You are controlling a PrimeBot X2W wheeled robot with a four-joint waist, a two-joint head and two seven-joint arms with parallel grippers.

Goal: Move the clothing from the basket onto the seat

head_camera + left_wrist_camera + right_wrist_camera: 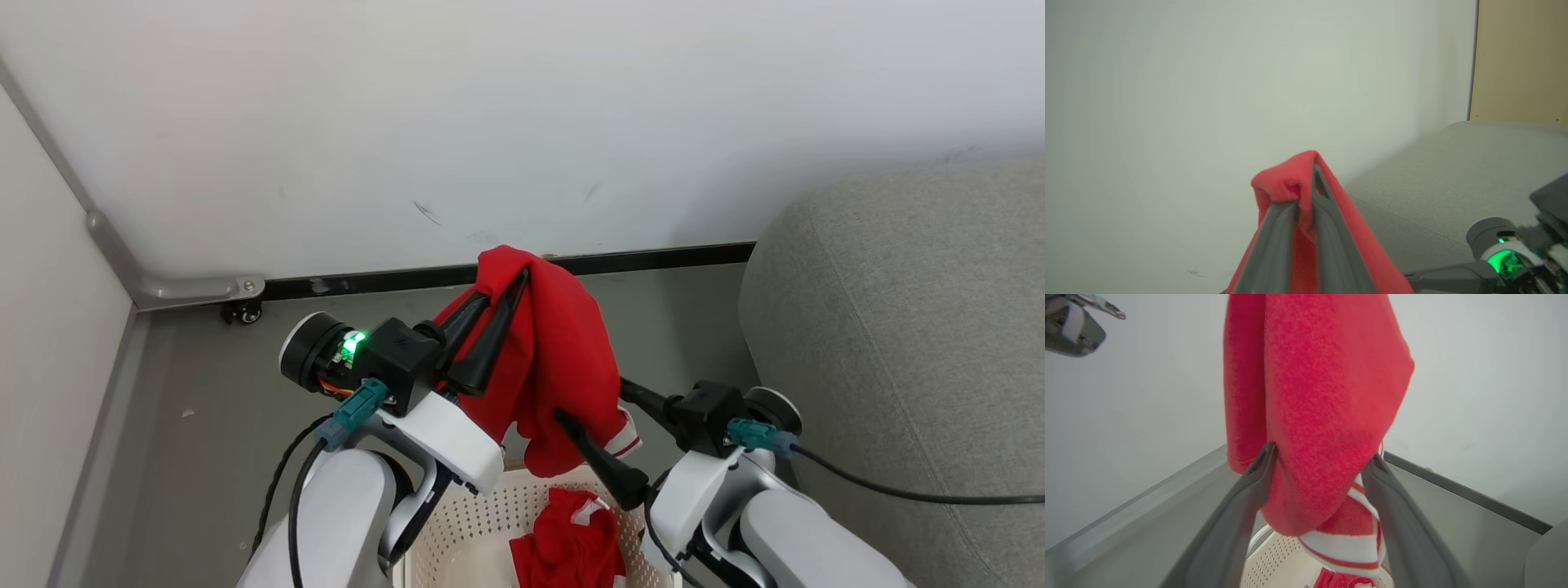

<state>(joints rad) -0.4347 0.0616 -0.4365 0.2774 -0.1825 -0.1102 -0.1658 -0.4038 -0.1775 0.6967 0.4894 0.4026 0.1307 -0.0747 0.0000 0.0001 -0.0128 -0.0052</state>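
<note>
1. Head view: the left pincer (508, 284) is pinched narrow on the top fold of a bright red soft fabric garment (563, 351). The garment hangs above the oval cream-white perforated plastic basket (482, 523), and a second red garment (571, 547) lies inside the basket.
2. Right wrist view: the right pincer (1323, 451) stands wide, one finger on either side of the hanging cloth, above its white-striped cuff (1343, 547).
3. Left wrist view: the large light-grey upholstered sofa (1453, 175) lies beyond the gripped fold, apart from it.
</note>
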